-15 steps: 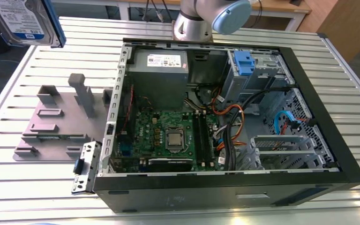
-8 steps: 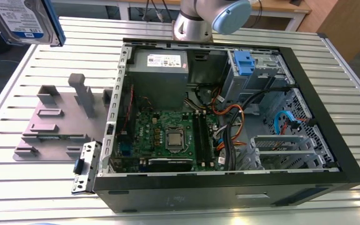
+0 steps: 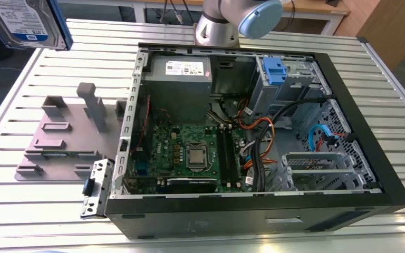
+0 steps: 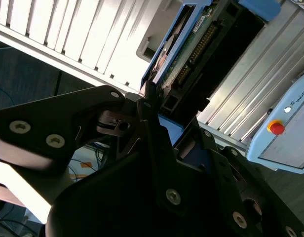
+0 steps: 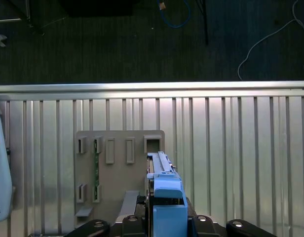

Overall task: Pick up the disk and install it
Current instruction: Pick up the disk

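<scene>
Between your jaws: the disk (image 3: 25, 22), pinched at one end and hanging high, well clear of the table (image 3: 399, 95).
Jaws: your gripper (image 4: 151, 96) is clamped on the disk. In the second wrist view the fingers (image 4: 154, 128) bite its near end, with blue rail and green board running away from them.
Beneath the jaws: the grey fixture (image 5: 117, 163), flat on the table slats with the disk poised over it.
Well apart from the jaws: the open computer case (image 3: 259, 132), with its drive bay (image 3: 287, 79) and a blue clip (image 3: 274, 68) partway along one edge.
Done: the pickup, by my reading, since you've got the disk in the air and gripped.
Left: the install. The disk is not in the case, and nowhere near the bay.
Exterior view gives you: the disk's label face, the case interior, and the gap between disk and bay.
First wrist view gives you: the disk edge-on, lined up over the fixture.
Second wrist view gives you: the grip itself, plus a pale pendant (image 4: 283, 133) with a red button, off to one side of the jaws.
</scene>
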Controlling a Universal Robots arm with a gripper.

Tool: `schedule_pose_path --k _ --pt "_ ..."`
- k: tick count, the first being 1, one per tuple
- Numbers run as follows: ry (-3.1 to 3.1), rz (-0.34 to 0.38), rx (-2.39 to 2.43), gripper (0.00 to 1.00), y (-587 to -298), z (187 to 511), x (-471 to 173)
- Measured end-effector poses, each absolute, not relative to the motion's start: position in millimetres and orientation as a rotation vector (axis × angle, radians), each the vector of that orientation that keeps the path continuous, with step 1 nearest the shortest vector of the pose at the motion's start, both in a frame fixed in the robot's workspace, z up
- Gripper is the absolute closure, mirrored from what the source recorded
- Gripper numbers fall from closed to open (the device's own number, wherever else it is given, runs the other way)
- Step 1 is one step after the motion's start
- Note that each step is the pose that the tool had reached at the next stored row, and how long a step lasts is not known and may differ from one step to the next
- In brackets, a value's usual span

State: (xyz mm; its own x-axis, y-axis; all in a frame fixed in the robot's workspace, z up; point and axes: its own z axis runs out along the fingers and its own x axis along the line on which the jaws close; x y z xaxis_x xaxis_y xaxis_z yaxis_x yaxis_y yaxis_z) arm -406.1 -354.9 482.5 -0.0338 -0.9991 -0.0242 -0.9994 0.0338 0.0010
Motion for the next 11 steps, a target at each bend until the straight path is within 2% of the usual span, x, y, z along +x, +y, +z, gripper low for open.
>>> schedule_pose_path --k 11 --pt "2.247 0.028 -2.172 0.64 -354.9 489.2 -406.1"
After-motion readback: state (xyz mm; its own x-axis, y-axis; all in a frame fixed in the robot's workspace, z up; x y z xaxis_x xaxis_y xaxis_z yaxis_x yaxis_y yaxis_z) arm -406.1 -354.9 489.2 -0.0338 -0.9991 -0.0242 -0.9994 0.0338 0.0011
